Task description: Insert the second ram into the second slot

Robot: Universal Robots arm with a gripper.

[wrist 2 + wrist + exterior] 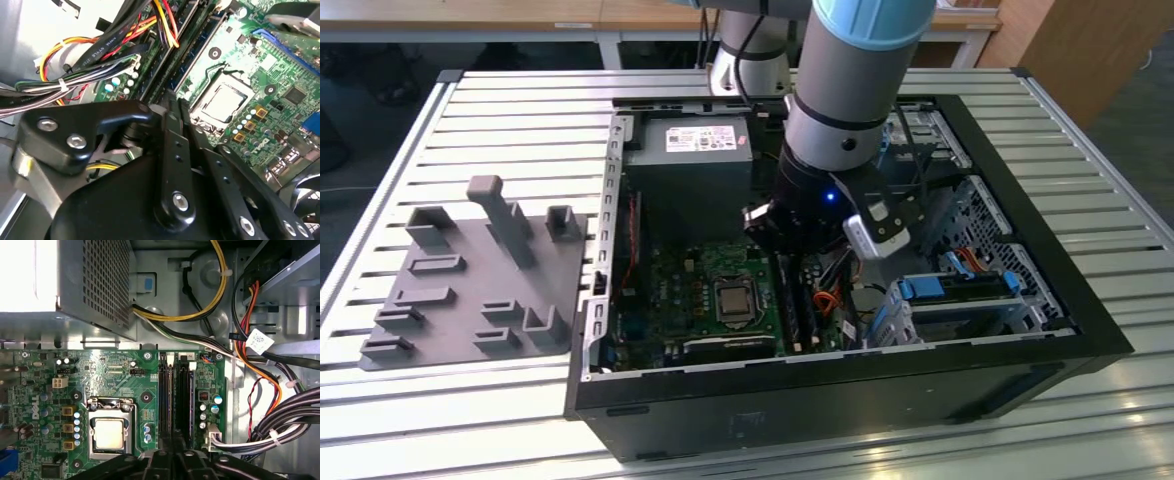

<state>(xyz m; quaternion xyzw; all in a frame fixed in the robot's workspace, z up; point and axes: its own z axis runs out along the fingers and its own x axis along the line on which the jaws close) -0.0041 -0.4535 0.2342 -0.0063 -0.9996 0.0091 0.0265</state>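
Gripper point(172, 460): low over the RAM slots point(175, 395); whether its fingers grip anything, I cannot tell.
Second ram point(184, 397): edge-on in its slot, just ahead of the fingertips.
Risk: pressing off-line could leave one end unlatched.
Beyond: motherboard point(100, 390), computer case point(1067, 330), slatted table point(494, 120).

I see print in four places, only one of which I can make out: DELL, on the motherboard. A white label point(707, 138) sits on the power supply at the far side of the case. In the first wrist view, white lettering point(36, 412) runs along the motherboard's edge and a white coded tag point(260, 341) hangs on a cable. In the second wrist view, white type point(112, 40) runs along a black cable.
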